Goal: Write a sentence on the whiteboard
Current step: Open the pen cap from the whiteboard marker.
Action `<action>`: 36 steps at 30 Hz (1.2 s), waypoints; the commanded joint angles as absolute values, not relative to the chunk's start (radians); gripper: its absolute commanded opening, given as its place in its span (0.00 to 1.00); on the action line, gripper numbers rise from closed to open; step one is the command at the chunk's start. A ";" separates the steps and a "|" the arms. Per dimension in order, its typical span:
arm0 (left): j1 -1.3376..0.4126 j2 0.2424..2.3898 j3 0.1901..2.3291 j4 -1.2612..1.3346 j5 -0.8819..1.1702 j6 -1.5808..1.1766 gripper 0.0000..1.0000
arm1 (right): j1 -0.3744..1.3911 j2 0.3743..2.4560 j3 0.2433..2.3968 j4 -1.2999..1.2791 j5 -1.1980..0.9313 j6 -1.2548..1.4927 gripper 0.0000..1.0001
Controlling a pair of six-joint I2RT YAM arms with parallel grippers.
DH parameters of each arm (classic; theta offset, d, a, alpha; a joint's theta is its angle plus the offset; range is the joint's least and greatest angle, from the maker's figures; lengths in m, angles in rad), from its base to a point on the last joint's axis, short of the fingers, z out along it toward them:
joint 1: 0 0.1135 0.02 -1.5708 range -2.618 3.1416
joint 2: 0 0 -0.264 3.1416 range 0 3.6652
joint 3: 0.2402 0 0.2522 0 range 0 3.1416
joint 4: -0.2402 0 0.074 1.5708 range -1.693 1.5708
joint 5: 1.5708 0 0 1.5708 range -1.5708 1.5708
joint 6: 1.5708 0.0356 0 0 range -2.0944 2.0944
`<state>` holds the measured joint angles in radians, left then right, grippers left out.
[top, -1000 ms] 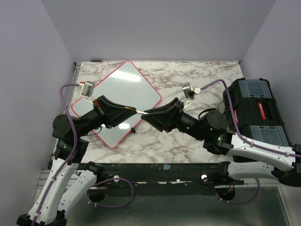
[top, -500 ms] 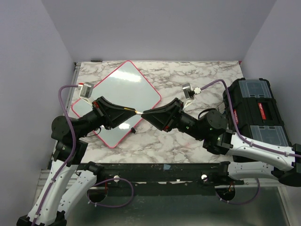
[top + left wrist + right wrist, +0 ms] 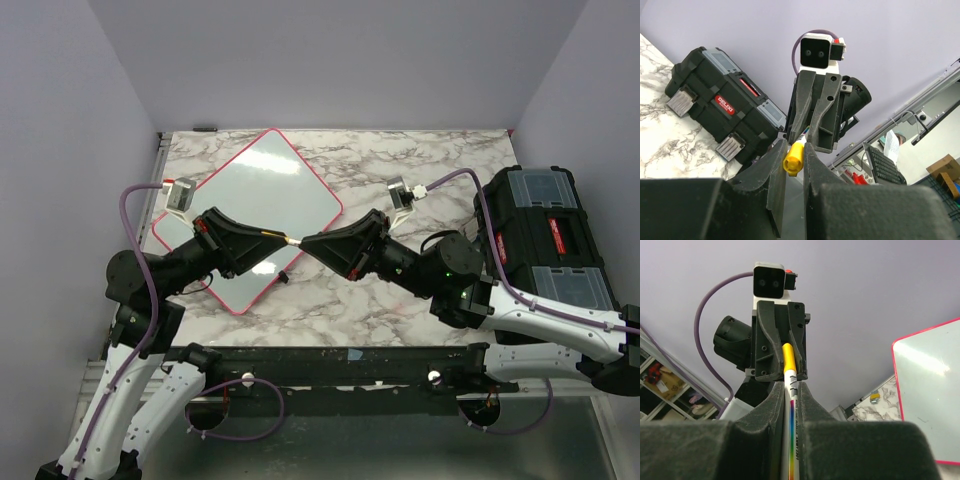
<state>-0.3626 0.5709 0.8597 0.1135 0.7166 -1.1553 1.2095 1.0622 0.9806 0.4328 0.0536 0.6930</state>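
Pink-rimmed and shiny, the whiteboard [image 3: 265,180] lies flat on the left part of the marble bench [image 3: 400,160], and no writing can be seen on it. Up in the air by its right edge, the left tool [image 3: 284,238] is closed tight on the yellow cap [image 3: 793,159] of a marker [image 3: 791,412]. The right tool [image 3: 308,243] meets it nose to nose and is pinched on the white barrel. The marker looks light, stiff and a bit slippery, so a firm hold on the middle of the barrel seems best while the cap gets pulled off. A black box [image 3: 545,240] sits far right
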 commanded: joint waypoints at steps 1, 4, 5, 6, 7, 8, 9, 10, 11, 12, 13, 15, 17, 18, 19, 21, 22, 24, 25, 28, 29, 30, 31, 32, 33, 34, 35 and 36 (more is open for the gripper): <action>-0.364 0.574 0.843 0.002 0.704 -1.076 0.00 | 1.215 1.058 0.995 0.528 0.053 0.701 0.01; -0.364 0.579 0.854 -0.022 0.701 -1.065 0.00 | 1.216 1.056 0.989 0.525 0.047 0.701 0.01; -0.364 0.580 0.859 -0.031 0.701 -1.061 0.00 | 1.215 1.054 0.985 0.523 0.046 0.704 0.01; -0.364 0.584 0.863 -0.035 0.701 -1.057 0.00 | 1.216 1.050 0.983 0.520 0.043 0.705 0.01; -0.364 0.584 0.868 -0.042 0.700 -1.050 0.00 | 1.216 1.049 0.980 0.517 0.039 0.707 0.01; -0.364 0.585 0.873 -0.050 0.698 -1.045 0.00 | 1.215 1.047 0.979 0.513 0.032 0.707 0.01; -0.364 0.587 0.879 -0.057 0.697 -1.040 0.00 | 1.216 1.048 0.981 0.506 0.027 0.705 0.01; -0.364 0.591 0.884 -0.062 0.696 -1.035 0.00 | 1.216 1.047 0.982 0.499 0.019 0.703 0.01; -0.364 0.594 0.888 -0.066 0.696 -1.031 0.00 | 1.216 1.046 0.982 0.492 0.014 0.702 0.01; -0.364 0.598 0.891 -0.067 0.698 -1.030 0.00 | 1.216 1.046 0.983 0.486 0.007 0.701 0.01; -0.363 0.600 0.893 -0.068 0.698 -1.029 0.00 | 1.216 1.046 0.984 0.482 0.007 0.702 0.01; -0.364 0.606 0.896 -0.067 0.700 -1.030 0.00 | 1.215 1.044 0.982 0.478 0.006 0.702 0.01; -0.364 0.613 0.897 -0.068 0.703 -1.031 0.00 | 1.215 1.041 0.982 0.474 0.007 0.700 0.01; -0.364 0.616 0.899 -0.067 0.705 -1.031 0.00 | 1.215 1.041 0.983 0.473 -0.022 0.700 0.01; -0.363 0.617 0.902 -0.069 0.706 -1.031 0.00 | 1.216 1.042 0.985 0.469 -0.029 0.697 0.01; -0.364 0.623 0.908 -0.073 0.706 -1.028 0.00 | 1.215 1.047 0.991 0.458 -0.041 0.694 0.01; -0.364 0.625 0.912 -0.077 0.707 -1.026 0.00 | 1.216 1.047 0.993 0.456 -0.047 0.693 0.01; -0.364 0.630 0.921 -0.086 0.704 -1.018 0.00 | 1.216 1.045 0.989 0.456 -0.046 0.695 0.01; -0.364 0.633 0.925 -0.094 0.704 -1.012 0.00 | 1.215 1.040 0.986 0.456 -0.042 0.696 0.01; -0.363 0.644 0.942 -0.111 0.703 -1.002 0.00 | 1.215 1.030 0.979 0.453 -0.037 0.692 0.01; -0.364 0.647 0.945 -0.111 0.705 -1.001 0.00 | 1.216 1.028 0.980 0.448 -0.042 0.687 0.01; -0.364 0.649 0.947 -0.112 0.704 -1.002 0.00 | 1.216 1.029 0.984 0.443 -0.047 0.682 0.01; -0.364 0.653 0.948 -0.113 0.704 -1.001 0.00 | 1.215 1.031 0.990 0.433 -0.053 0.677 0.01; -0.363 0.656 0.949 -0.111 0.703 -1.000 0.00 | 1.215 1.033 0.995 0.427 -0.057 0.675 0.01; -0.364 0.659 0.950 -0.109 0.703 -1.002 0.00 | 1.216 1.034 0.998 0.421 -0.060 0.673 0.03; -0.364 0.659 0.948 -0.108 0.703 -1.003 0.00 | 1.216 1.035 0.998 0.420 -0.061 0.673 0.05; -0.364 0.664 0.947 -0.105 0.704 -1.005 0.00 | 1.216 1.035 0.997 0.420 -0.061 0.672 0.07; -0.364 0.665 0.944 -0.102 0.705 -1.008 0.00 | 1.216 1.034 0.998 0.421 -0.060 0.672 0.10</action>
<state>-0.3691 0.6220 0.9539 -0.0284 0.7395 -1.0882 1.2015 1.0496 0.9730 0.4229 0.0231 0.6853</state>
